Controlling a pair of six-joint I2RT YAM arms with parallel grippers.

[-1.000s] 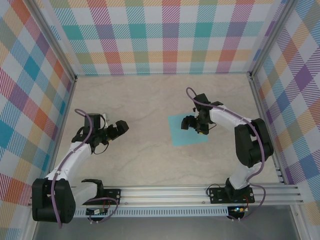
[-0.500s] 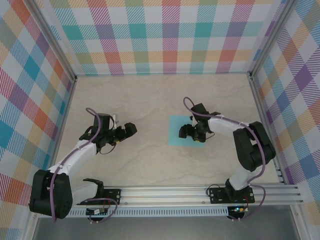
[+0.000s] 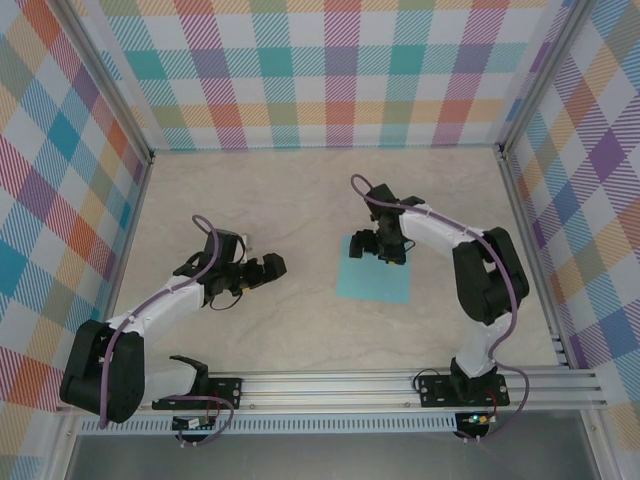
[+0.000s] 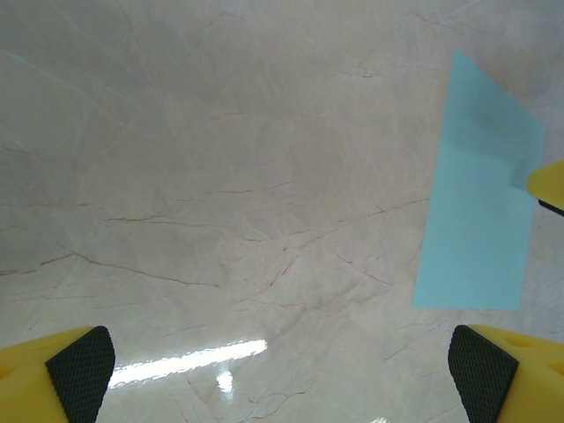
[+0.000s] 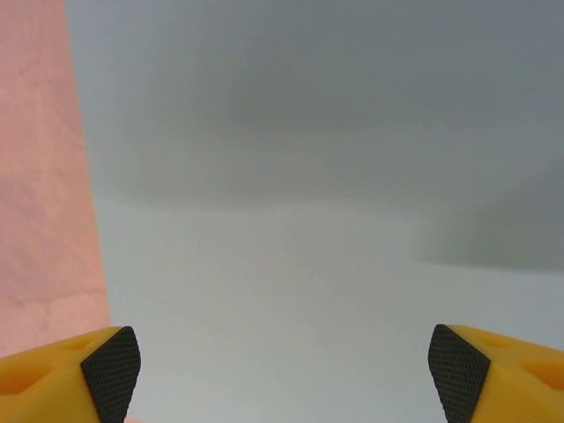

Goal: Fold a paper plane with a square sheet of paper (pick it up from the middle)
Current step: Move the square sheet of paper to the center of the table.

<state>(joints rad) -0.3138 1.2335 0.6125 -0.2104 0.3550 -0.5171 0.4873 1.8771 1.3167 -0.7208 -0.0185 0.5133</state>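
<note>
Since a second ago the left arm has stretched further out toward the middle of the table, and the right arm has shifted its gripper slightly left above the paper; the sheet itself has turned slightly. Nearest the camera, the aluminium rail [image 3: 350, 385] carries both bases. A little further out, the left gripper [image 3: 275, 267] hangs over bare marbled table [image 3: 250, 200], its jaws spread wide with nothing between them. From its own wrist camera the two yellow, black-padded fingertips [image 4: 79, 383] sit in the bottom corners with only tabletop between them, and the paper shows off to the right, apart from them. The paper sheet [image 3: 378, 278] lies flat on the table right of centre, under the right gripper — a plain light cyan square with no fold showing. In the left wrist view a yellow tip [image 4: 551, 185] at the right edge of the frame overlaps the sheet's border. Over the sheet's far left corner is the right gripper [image 3: 375, 245], pointing down; its wrist camera shows the fingers held well apart over a pale washed-out surface, with a strip of table along the left — nothing is held. Whether the tips touch the paper cannot be told. Beyond stand the checked walls [image 3: 320, 70].
</note>
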